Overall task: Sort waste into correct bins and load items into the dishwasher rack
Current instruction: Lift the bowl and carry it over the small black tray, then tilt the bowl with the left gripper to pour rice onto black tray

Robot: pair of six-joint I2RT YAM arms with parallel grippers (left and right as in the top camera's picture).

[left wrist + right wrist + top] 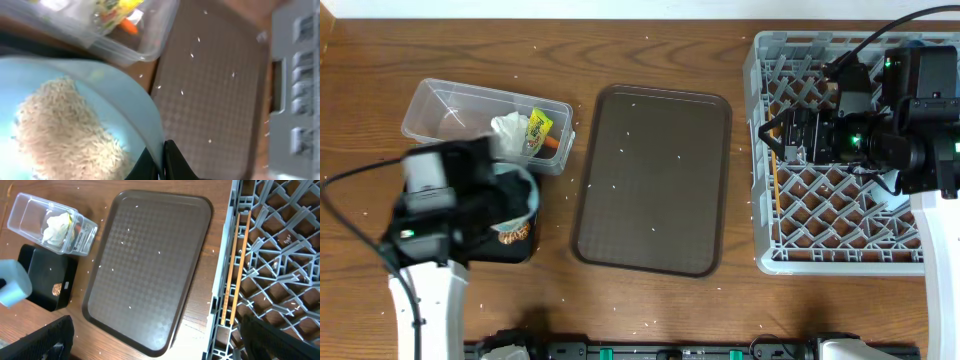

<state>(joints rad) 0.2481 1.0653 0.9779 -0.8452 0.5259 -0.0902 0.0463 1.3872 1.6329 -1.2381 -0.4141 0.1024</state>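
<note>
Beside tub [120, 49] wall, left hand [161, 161] pinching bowl [117, 102] rim, brown tray [215, 105] alongside

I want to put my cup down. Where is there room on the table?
The brown serving tray holds only stray rice grains, so its middle is free. Bare tabletop runs along the far edge above it. The left is crowded: clear tub, black tray and bowl sit close together.

A rice-flecked brown tray [650, 180] lies between the clear tub [440, 105] and the grey rack [820, 215].
</note>
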